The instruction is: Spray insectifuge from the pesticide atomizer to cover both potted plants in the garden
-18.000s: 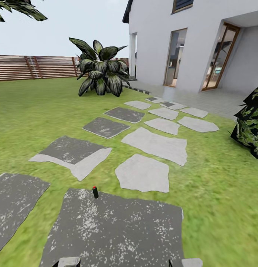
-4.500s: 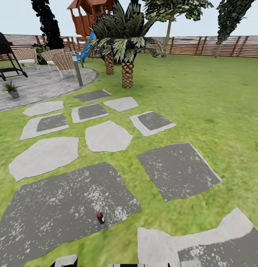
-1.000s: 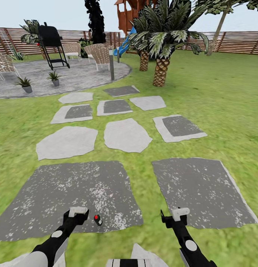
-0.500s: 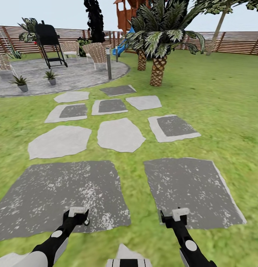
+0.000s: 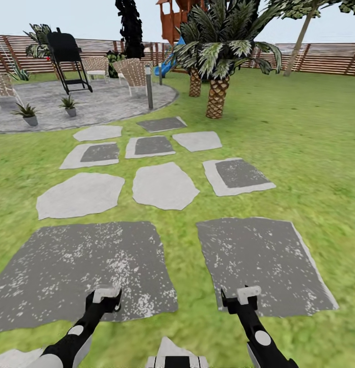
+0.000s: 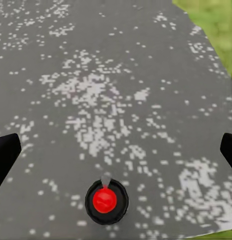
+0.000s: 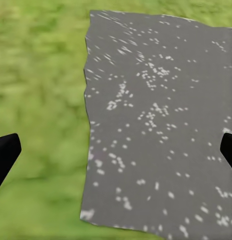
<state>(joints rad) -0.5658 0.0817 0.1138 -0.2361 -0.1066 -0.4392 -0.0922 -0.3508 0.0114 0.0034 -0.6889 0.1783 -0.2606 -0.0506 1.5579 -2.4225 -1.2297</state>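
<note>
**Both tools poised wide over speckled paving in the garden**

Seen from the head camera: left tool and right tool held low over two large dark grey stepping slabs, rough-edged and flecked white, set in mottled green lawn. Seen from the left wrist: pesticide atomizer standing upright on the dark slab, viewed from straight above as a round black cap with a glossy red button and a small pale nozzle tip, lying between the black fingertips at either edge and touching neither. Left tool spread wide, empty. Seen from the right wrist: right tool likewise spread wide, black fingertips at the picture's edges, above the border where a grey slab meets blurred grass.

Farther off, paler irregular flagstones leading toward a round, grey, pebbly patio. On that patio: two small spiky plants in little grey pots, a black barbecue on thin legs, woven wicker chairs and a slim grey post. Beside the path, two thick scaly-trunked palms with broad pale-streaked fronds. Behind, a brown slatted fence and a red-brown wooden play tower with a blue slide.
</note>
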